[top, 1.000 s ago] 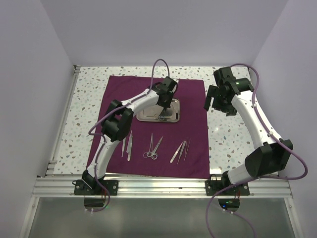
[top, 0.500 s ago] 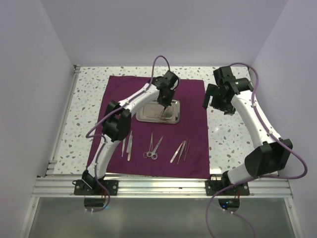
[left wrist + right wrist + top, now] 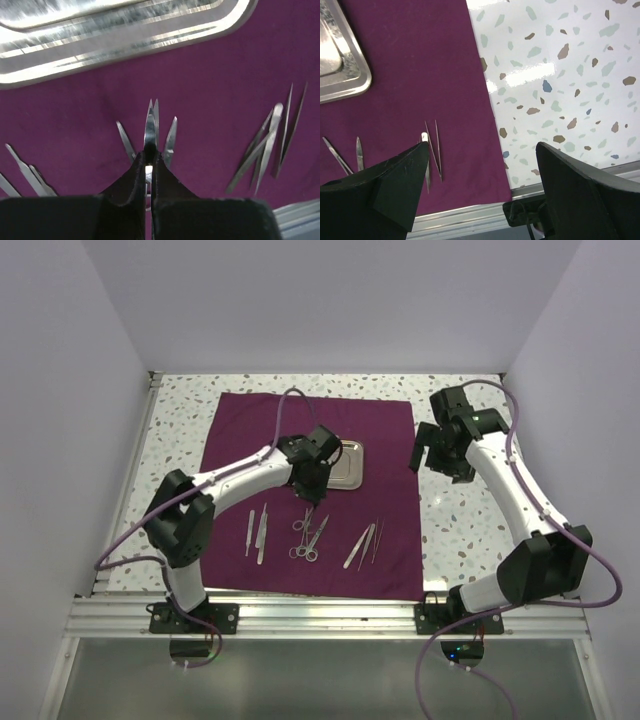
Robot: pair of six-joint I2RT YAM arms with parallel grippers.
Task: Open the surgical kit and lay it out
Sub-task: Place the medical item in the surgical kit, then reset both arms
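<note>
The maroon cloth (image 3: 380,430) lies spread flat with the steel tray (image 3: 345,464) on its far middle. My left gripper (image 3: 308,494) is just near of the tray, shut on a thin silver scissors-like instrument (image 3: 152,125) whose blades stick out past the fingertips. It is low over the cloth, above a pair of ring-handled scissors (image 3: 308,540). Scalpels lie to the left (image 3: 256,533) and tweezers to the right (image 3: 362,544). My right gripper (image 3: 428,448) is open and empty over the cloth's right edge. In its wrist view the gripper (image 3: 482,146) shows over the right tweezers (image 3: 436,150).
White speckled table (image 3: 460,510) surrounds the cloth. An aluminium rail (image 3: 330,612) runs along the near edge and another along the left side (image 3: 130,490). White walls close in the left, back and right.
My left gripper has moved from over the tray toward the near side, carrying the instrument out to above the laid-out scissors. The right gripper has barely shifted.
</note>
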